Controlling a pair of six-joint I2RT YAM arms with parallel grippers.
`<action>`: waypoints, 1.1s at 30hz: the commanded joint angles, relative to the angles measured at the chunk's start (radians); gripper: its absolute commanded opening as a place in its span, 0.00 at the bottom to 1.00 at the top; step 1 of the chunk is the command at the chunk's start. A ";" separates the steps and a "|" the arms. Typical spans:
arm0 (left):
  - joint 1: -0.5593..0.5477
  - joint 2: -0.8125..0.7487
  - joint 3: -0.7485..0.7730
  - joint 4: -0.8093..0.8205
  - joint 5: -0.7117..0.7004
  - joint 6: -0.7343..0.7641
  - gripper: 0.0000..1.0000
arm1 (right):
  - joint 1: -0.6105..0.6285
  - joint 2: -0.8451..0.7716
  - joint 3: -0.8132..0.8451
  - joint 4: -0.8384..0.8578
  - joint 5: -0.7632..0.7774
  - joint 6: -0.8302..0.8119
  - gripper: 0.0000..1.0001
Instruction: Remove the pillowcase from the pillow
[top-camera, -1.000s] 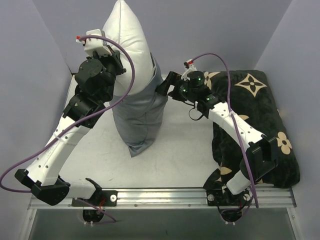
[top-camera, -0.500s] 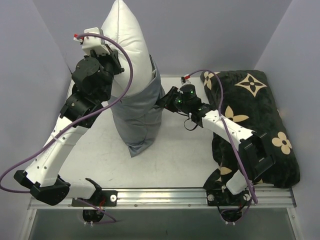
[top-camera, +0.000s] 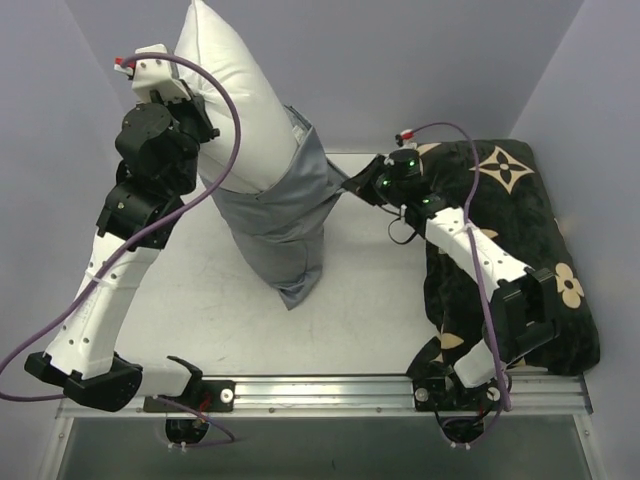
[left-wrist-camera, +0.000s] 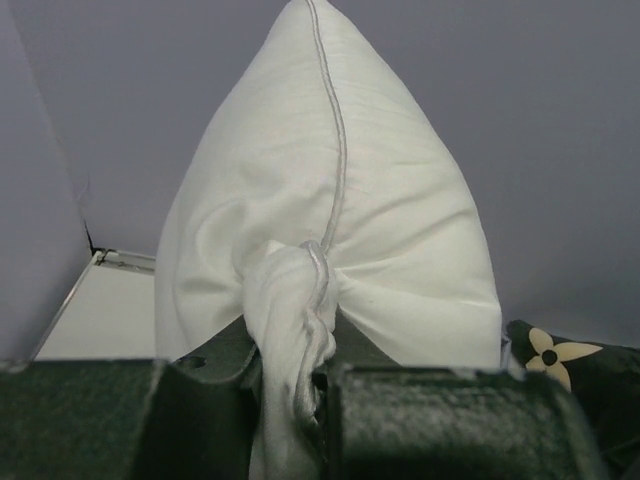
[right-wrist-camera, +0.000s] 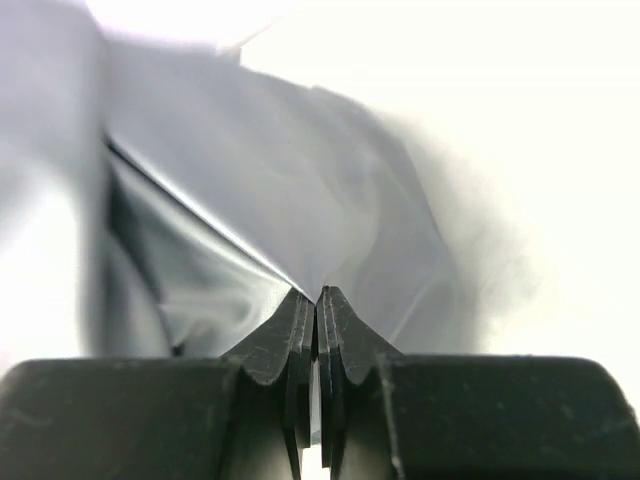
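Observation:
The white pillow (top-camera: 232, 95) stands on end, leaning left, its top half bare. A grey pillowcase (top-camera: 285, 225) covers its lower half down to the table. My left gripper (top-camera: 195, 125) is shut on a bunched fold of the pillow (left-wrist-camera: 295, 320) at its left edge, high above the table. My right gripper (top-camera: 352, 186) is shut on a pinch of the pillowcase (right-wrist-camera: 300, 200) at its upper right edge, the cloth pulled taut toward the jaws.
A black plush cushion (top-camera: 520, 230) with tan flower motifs lies at the right, under the right arm. Grey walls close in behind and on both sides. The white table (top-camera: 200, 310) shows around the pillow's foot.
My right gripper has shut on the pillowcase edge and drawn it to the right. My left gripper has carried the pillow's top up and to the left, so the pillow leans.

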 joint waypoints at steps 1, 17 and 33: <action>0.109 -0.096 0.052 -0.011 -0.022 0.008 0.00 | -0.158 -0.083 0.051 -0.202 0.154 -0.072 0.00; 0.562 -0.211 -0.653 0.064 0.173 -0.384 0.00 | -0.113 -0.074 0.123 -0.289 0.086 -0.225 0.00; 0.583 -0.105 -0.720 0.077 0.079 -0.454 0.00 | 0.007 -0.521 -0.015 -0.564 0.062 -0.325 0.78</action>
